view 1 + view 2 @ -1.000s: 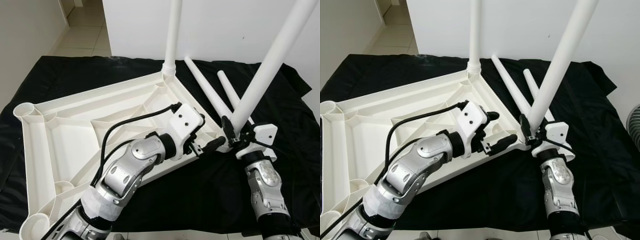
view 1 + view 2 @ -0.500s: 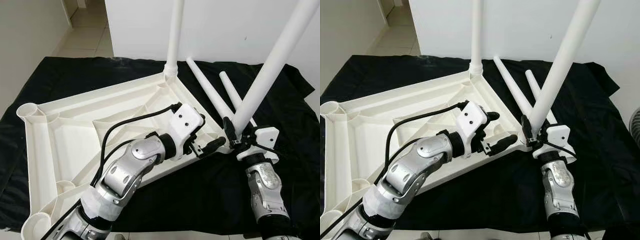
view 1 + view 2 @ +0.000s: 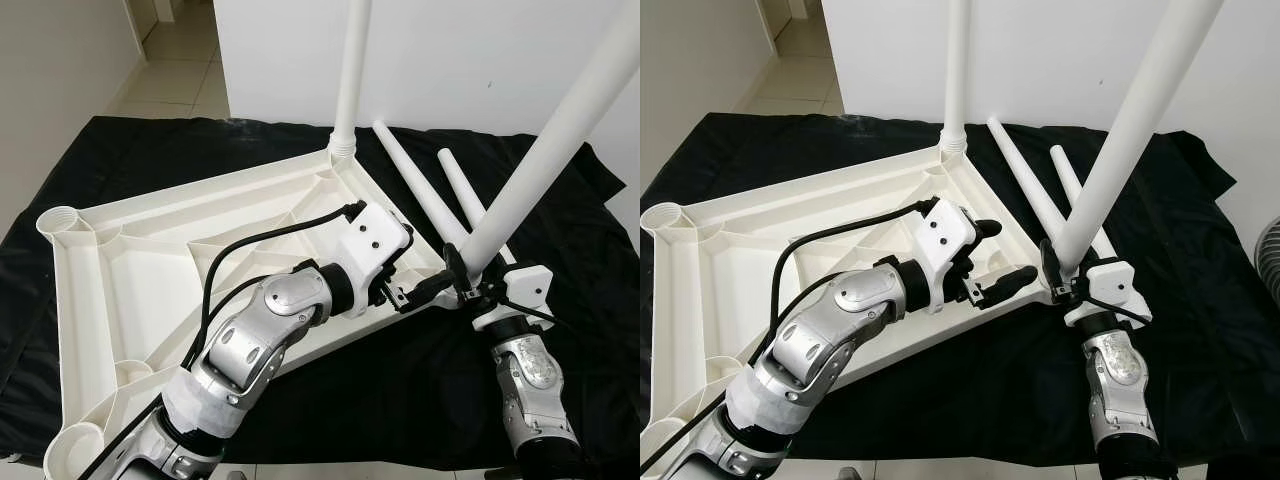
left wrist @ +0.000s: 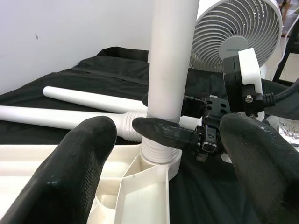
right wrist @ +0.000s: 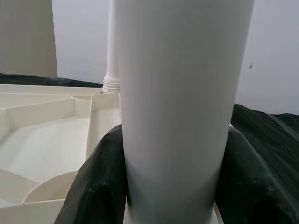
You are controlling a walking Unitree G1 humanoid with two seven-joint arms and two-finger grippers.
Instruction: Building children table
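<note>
Two grippers at the upturned tabletop's (image 3: 150, 260) right corner: right gripper (image 3: 1058, 272) pinches the leaning leg (image 3: 540, 160) seated there, left gripper (image 3: 992, 258) spread wide beside it.

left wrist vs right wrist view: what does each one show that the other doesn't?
Left wrist view alone: a white fan, two loose legs lying on the black cloth, and the right end effector clamped near the base of the held leg. Right wrist view alone: the far corner leg, already upright in the tabletop. Both: the held leg and the upturned tabletop.
</note>
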